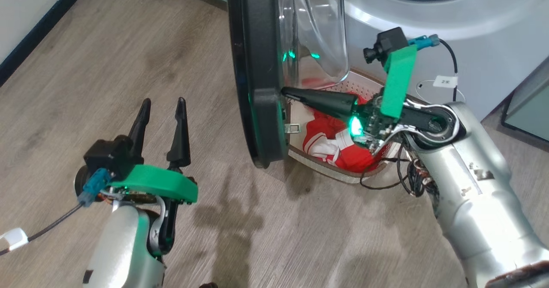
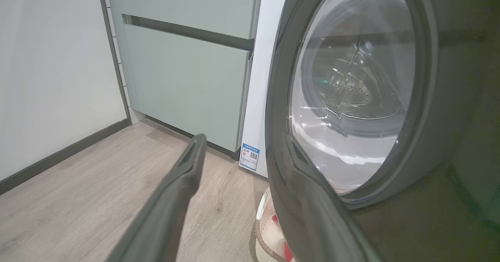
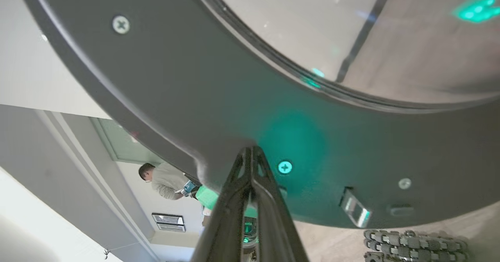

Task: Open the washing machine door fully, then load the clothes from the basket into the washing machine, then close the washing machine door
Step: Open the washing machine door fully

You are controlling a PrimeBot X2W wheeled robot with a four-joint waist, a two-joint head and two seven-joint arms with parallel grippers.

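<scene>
Contact between tool and door comes first. Our right gripper [image 1: 284, 92], its two fingers pressed together into one point and holding nothing, meets the inner face of the washing machine door [image 1: 257, 65] near its free edge, close to the latch hook [image 1: 293, 128]. The door stands partly open and edge-on to the head camera, its long axis running away from us toward the washing machine [image 1: 407, 17]. It lies to the left of the fingertip, so we judge that a leftward push would swing it wider, and the right arm is the one placed for that.

Our left gripper [image 1: 164, 101] hangs spread wide and empty over the floor [image 1: 85, 65] on the door's outer side, near it but apart. On the inner side, under the right arm, the basket [image 1: 326, 170] sits before the machine with the red clothes [image 1: 330, 140] in it.

The right wrist view puts the tip on the black ring beside a screw [image 3: 284, 167]. It seems to touch, though the wide lens leaves us unsure. The left wrist view gives the outer face instead, with the steel drum [image 2: 347, 94] seen through the glass and pale green cabinets [image 2: 187, 78] beyond.
</scene>
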